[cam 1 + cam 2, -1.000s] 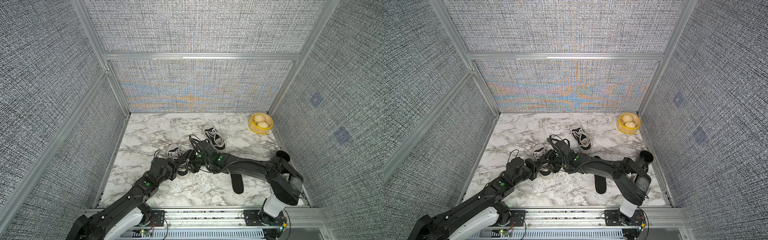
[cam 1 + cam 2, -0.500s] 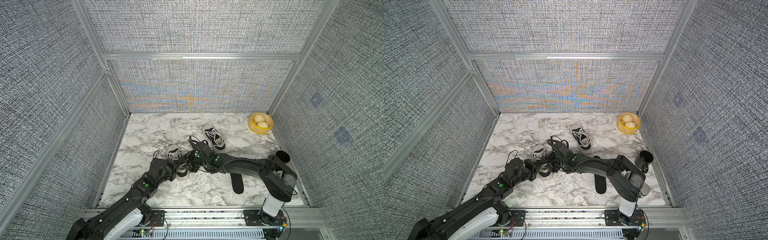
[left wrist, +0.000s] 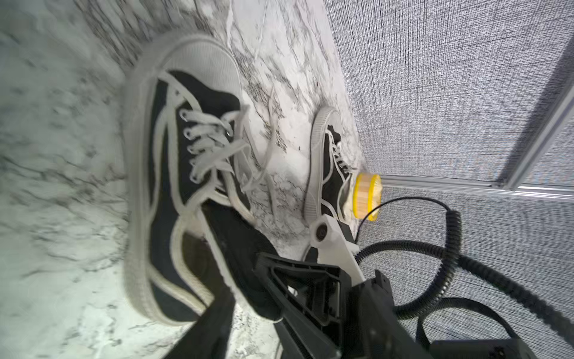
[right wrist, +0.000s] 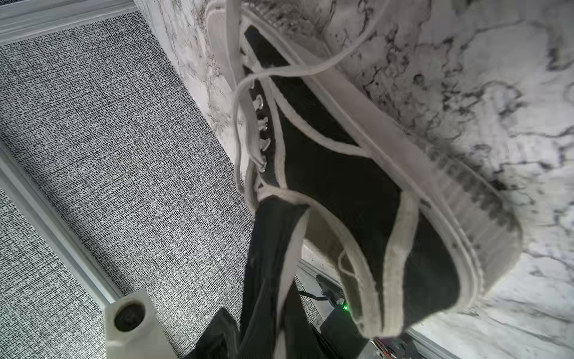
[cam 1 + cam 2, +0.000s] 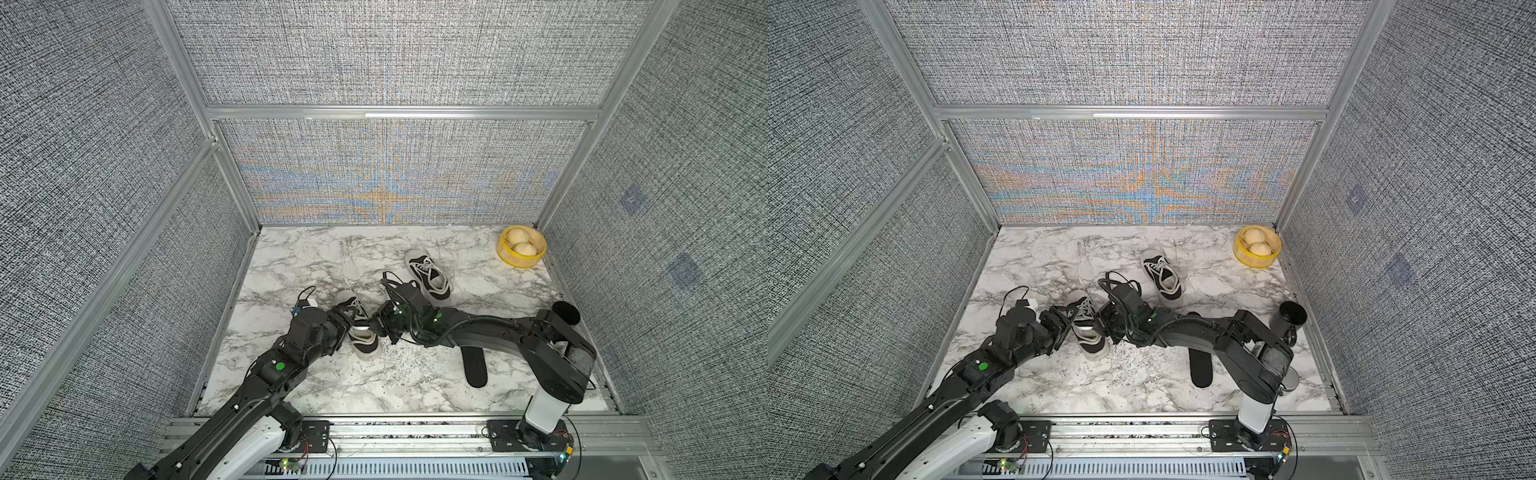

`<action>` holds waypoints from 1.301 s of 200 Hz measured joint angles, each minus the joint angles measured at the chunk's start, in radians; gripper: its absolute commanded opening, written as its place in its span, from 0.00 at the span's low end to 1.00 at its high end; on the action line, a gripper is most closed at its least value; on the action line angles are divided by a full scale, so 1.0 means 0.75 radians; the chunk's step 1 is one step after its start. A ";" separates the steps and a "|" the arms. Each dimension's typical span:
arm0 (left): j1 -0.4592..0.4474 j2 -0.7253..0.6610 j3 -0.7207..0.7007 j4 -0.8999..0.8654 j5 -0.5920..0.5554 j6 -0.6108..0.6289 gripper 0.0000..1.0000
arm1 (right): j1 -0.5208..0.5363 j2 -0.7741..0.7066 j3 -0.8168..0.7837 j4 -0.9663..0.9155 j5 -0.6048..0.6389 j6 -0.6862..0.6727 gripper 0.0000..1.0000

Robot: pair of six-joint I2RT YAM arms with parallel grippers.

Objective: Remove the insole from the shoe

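The left gripper sits just beside the black-and-white shoe on the marble table, and its jaws are parted, though I cannot tell whether they are moving. The insole sticks out of the shoe's heel opening, pinched tight in the right gripper. Further right lie a 2nd shoe, 1 loose insole and a yellow basket.

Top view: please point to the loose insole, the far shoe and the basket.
Loose insole [image 5: 473, 368]: in a top view, on its middle.
Far shoe [image 5: 428, 277]: in a top view, on its upper, by the laces.
Basket [image 5: 519, 262]: in a top view, on its yellow front wall.
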 measured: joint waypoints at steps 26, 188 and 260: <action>0.037 0.026 0.025 -0.198 -0.051 0.184 0.65 | -0.016 -0.004 -0.002 -0.015 -0.035 -0.069 0.00; 0.119 0.656 0.159 -0.052 0.092 0.639 0.53 | -0.033 0.053 -0.010 -0.104 -0.159 -0.428 0.00; 0.119 0.787 0.220 -0.075 0.136 0.674 0.29 | -0.033 0.047 -0.006 -0.116 -0.159 -0.448 0.00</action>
